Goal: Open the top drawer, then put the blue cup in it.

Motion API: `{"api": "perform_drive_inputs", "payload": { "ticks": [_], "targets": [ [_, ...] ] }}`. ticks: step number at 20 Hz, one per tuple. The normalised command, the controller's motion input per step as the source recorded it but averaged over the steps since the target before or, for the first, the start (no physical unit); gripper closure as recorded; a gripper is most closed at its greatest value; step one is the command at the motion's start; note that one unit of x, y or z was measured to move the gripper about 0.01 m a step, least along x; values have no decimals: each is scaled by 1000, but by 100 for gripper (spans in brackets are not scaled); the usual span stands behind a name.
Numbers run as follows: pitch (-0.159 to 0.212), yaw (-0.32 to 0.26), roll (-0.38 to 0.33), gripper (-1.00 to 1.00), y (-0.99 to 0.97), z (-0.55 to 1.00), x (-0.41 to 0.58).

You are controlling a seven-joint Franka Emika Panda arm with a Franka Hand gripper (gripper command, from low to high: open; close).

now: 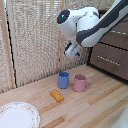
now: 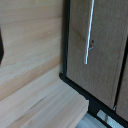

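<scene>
outwardly, in the exterior view, the arm (image 1: 92,25) hung above the blue cup (image 1: 63,79), which stood on the tabletop (image 1: 85,107) touching or just beside the pink mug (image 1: 80,82) at its 3 o'clock. a yellow piece (image 1: 57,95) lay at the cup's 7 o'clock, a plate (image 1: 17,116) farther off. i could not tell how the jaws stood. the top drawer (image 1: 116,37) looked shut at 2 o'clock.

in the wrist view, a drawer front (image 2: 97,60) with its bar handle (image 2: 89,32) filled about the right half of the frame, likely because the camera was turned toward the cabinet; no jaws showed.
</scene>
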Motion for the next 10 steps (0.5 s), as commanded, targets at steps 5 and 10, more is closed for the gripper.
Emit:
{"api": "perform_drive_inputs", "payload": {
  "ticks": [5, 10],
  "targets": [
    [-120, 143, -306, -100, -285, 78, -45],
    [-87, 34, -375, -100, -379, -58, 103]
  ]
}}
